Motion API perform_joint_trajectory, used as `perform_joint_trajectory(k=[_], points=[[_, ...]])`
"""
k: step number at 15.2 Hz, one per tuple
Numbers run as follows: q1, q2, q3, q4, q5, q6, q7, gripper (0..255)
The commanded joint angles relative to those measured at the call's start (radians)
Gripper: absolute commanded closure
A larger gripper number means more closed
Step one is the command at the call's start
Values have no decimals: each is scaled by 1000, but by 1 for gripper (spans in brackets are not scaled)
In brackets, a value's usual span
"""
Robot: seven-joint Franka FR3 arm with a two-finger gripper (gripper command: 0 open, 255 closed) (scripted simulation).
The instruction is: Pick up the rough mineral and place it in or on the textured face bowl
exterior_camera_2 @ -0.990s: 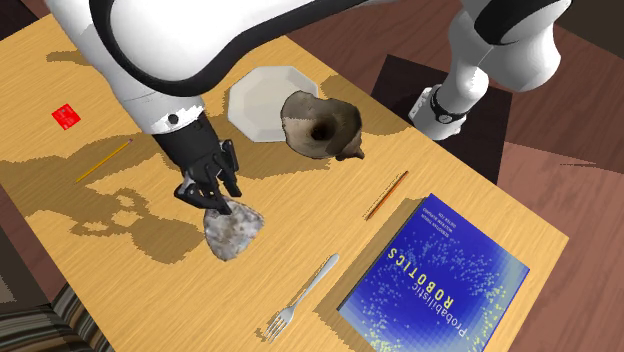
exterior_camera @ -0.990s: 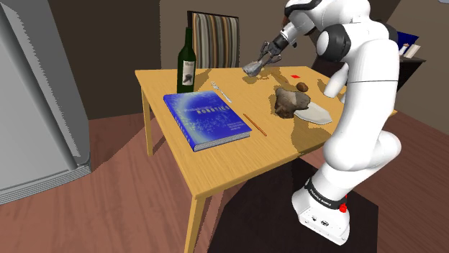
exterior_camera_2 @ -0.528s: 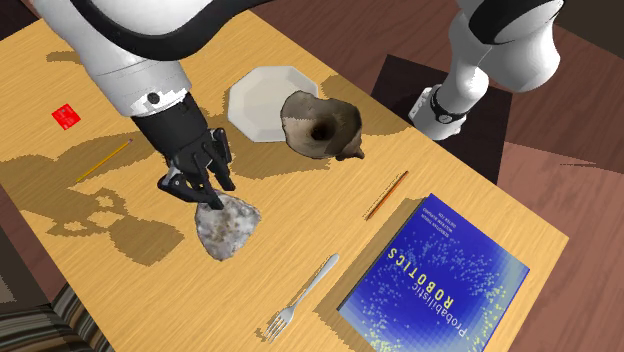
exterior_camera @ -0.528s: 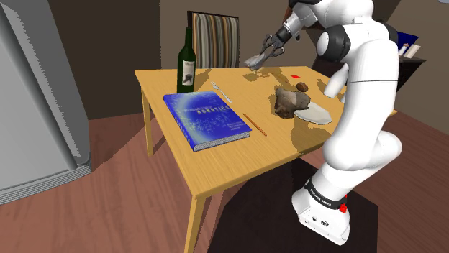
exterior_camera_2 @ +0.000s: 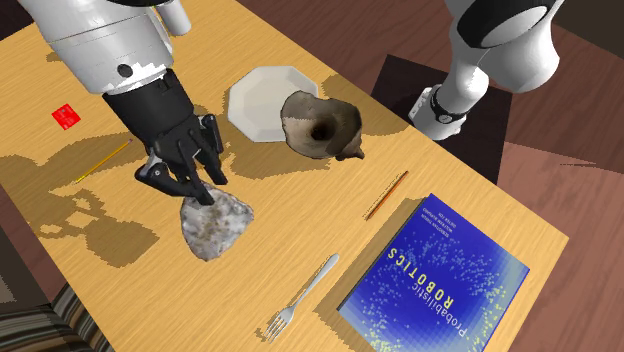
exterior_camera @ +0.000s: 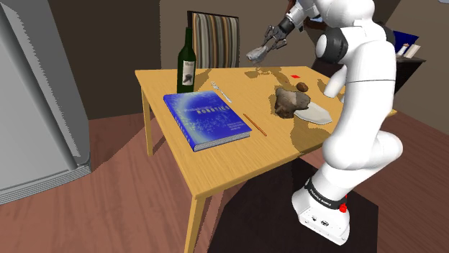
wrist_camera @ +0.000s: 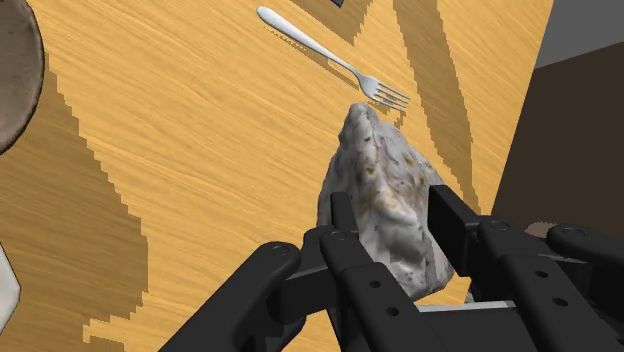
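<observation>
this reads as a home, most likely a dining corner. a wooden surface (exterior_camera: 216, 154) on plain legs stands on a floor (exterior_camera: 108, 208) of reddish planks, with a dark rug (exterior_camera: 252, 208) under one end. a chair (exterior_camera: 216, 39) with a striped back stands at its far side. on the surface are things of a meal and of leisure: an upright dark wine bottle (exterior_camera: 187, 66), a fork (exterior_camera_2: 305, 290), a white plate (exterior_camera_2: 250, 100), a brown bowl (exterior_camera_2: 320, 125), a blue book (exterior_camera: 206, 118) and a pencil (exterior_camera_2: 385, 195). a tall grey appliance (exterior_camera: 36, 100), perhaps a fridge, stands at the shoulder view's left, and a brown wall (exterior_camera: 108, 43) closes the room behind.
</observation>
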Motion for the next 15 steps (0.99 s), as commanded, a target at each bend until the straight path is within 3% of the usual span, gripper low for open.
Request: perform_joint_trajectory(k=[1,7,15], points=[[-6,1,0,16,1,-14,6,255],[45,-265,-52,-348,-88,46,-96,255],[43,-539,-97,-641,-211,55,-168,255]])
